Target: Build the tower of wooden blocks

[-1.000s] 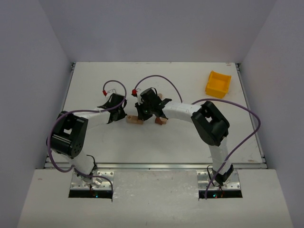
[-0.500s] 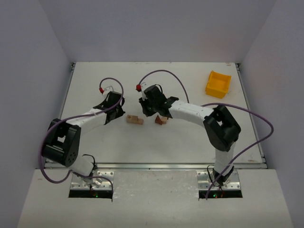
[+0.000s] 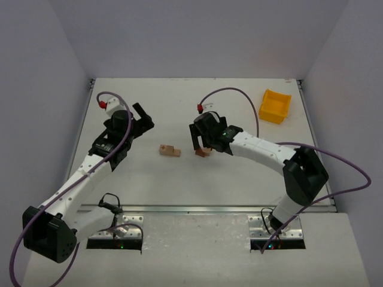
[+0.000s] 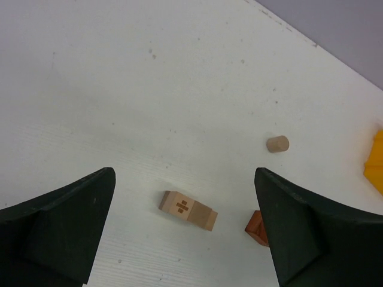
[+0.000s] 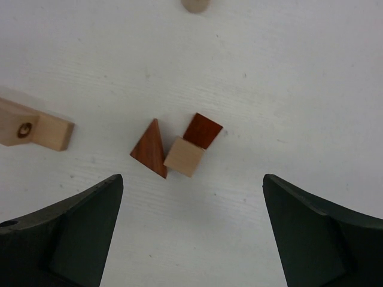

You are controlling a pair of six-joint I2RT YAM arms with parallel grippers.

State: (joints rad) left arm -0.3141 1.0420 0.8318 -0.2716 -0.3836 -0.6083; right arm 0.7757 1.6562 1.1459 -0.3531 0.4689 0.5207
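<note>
Both grippers stand wide apart and hold nothing. The left gripper [image 3: 143, 116] hangs over the left half of the table [image 3: 239, 179], angled toward the middle, and no block touches either of its fingers [image 4: 60, 227]. In its wrist view those two dark fingers frame the white surface, with the bar [image 4: 187, 210] lying flat in the gap between them. The bar is clear of both fingers and has a block with a small cross mark sitting on it. Beyond it in that view lies the peg [image 4: 277, 143], short, pale and round, on its own.

The right gripper [image 3: 201, 145] hovers directly over a cluster of three small pieces just to the right of the bar. Its wrist view shows the jaws spread just as far. The wedge [image 5: 151, 149], the tan cube [image 5: 184, 156] and the red cube [image 5: 202, 130] lie in the gap, each well clear of both fingers. The wedge touches the tan cube at one corner, and the red cube sits against the tan cube's far side. The fingertips do not reach the table.

The blocks [image 3: 170, 150] all lie loose near the middle of the table. The bar is to the left, the cluster of three near it on the right and the peg beyond them, with only the cross-marked block stacked on the bar. The bin [image 3: 274, 106] sits near the far right corner, well apart from both grippers and the blocks.
</note>
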